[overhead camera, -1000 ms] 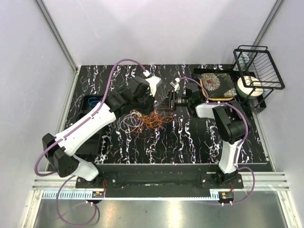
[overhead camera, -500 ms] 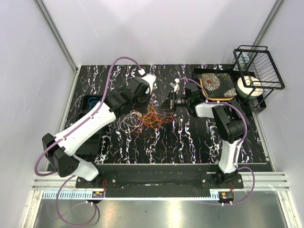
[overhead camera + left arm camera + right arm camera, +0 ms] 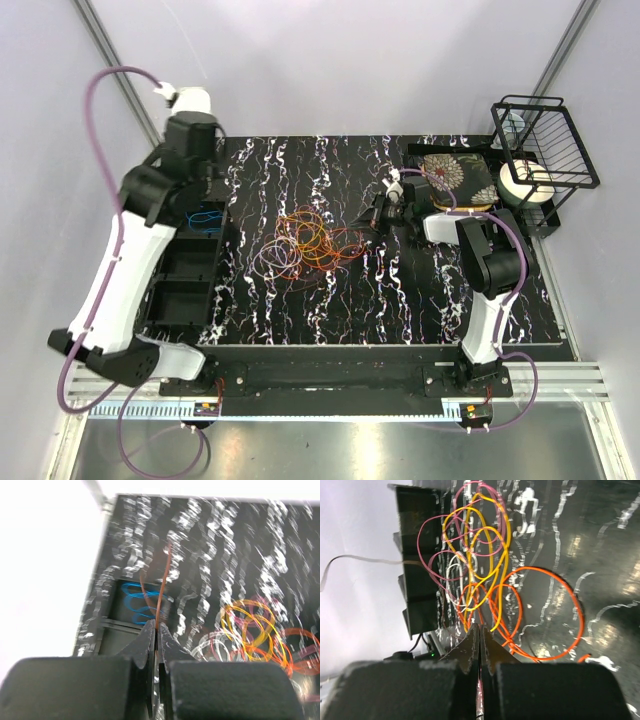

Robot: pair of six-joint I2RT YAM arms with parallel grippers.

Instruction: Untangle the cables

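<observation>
The cables (image 3: 310, 242) are seen tangled in the middle of the bench (image 3: 400, 300). The left tool (image 3: 156, 628) is closed on a thin red cable (image 3: 164, 580) over the tray (image 3: 180, 275). The right tool (image 3: 480, 629) is closed on strands of the cables at the right edge of the tangle.

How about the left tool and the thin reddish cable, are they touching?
Touching. The left wrist view shows the left tool shut on the reddish cable, which runs out from between its tips.
</observation>
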